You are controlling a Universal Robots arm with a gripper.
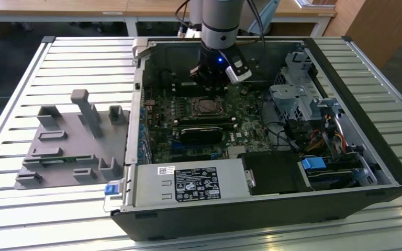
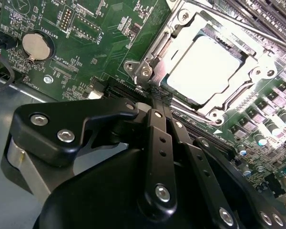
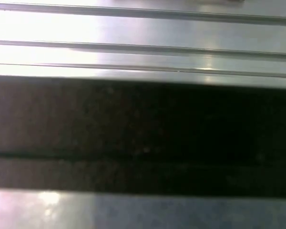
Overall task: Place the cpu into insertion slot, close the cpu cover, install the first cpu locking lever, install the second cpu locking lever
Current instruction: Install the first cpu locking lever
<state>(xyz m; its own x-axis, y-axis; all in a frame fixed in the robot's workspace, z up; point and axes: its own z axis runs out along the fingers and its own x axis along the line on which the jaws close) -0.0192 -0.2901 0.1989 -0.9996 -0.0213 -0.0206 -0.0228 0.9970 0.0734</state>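
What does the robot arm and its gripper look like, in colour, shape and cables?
In the exterior view the arm is a thick silver-grey tube ending in a black wrist section with a small blue light. A white and black block is fixed at its side, and dark cables run along it. In the second wrist view the gripper is matte black, with flat bar-shaped links joined by silver screws and a rounded black body.

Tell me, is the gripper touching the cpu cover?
Cannot tell. In the second wrist view the gripper tip meets the cpu cover's edge, but no contact or gap shows plainly.
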